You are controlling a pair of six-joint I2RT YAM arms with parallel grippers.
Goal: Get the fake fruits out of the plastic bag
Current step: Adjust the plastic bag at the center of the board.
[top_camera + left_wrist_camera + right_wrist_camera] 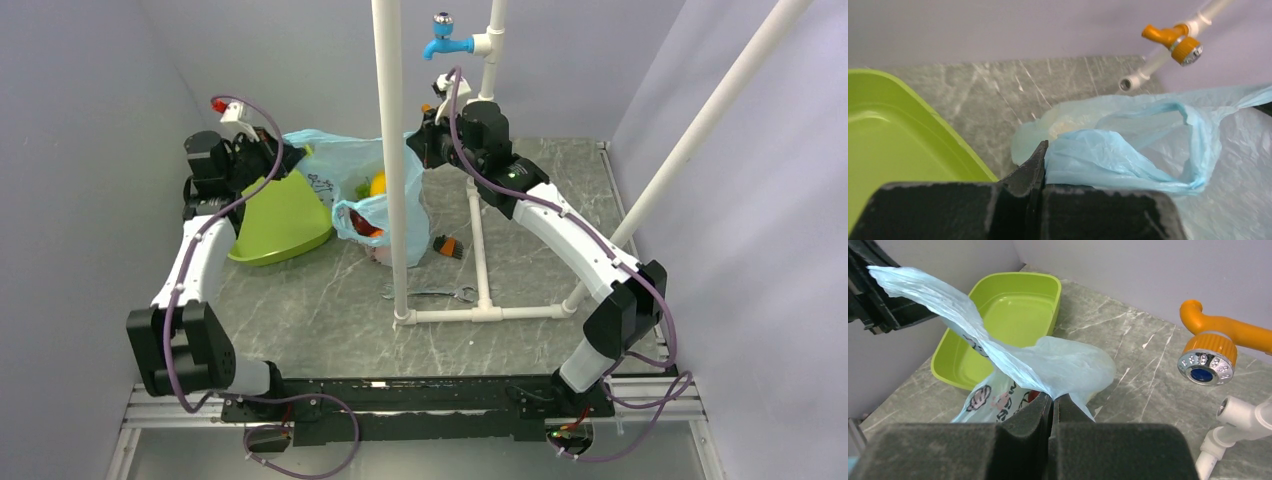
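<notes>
The left gripper [1042,152] and right gripper [1052,402] are each clamping closed on the plastic bag [345,162], stretching it between them, the fake fruits [378,185] hanging below, seemingly nearer the right.

A green tray [285,215] is seen left of centre on the grey table [320,325]. A white pipe frame [389,120] is set mid-frame, with a blue tap [441,42] at top centre. An orange-and-black tool [447,246] and a wrench [432,293] are laid beside its lower pipes.
</notes>
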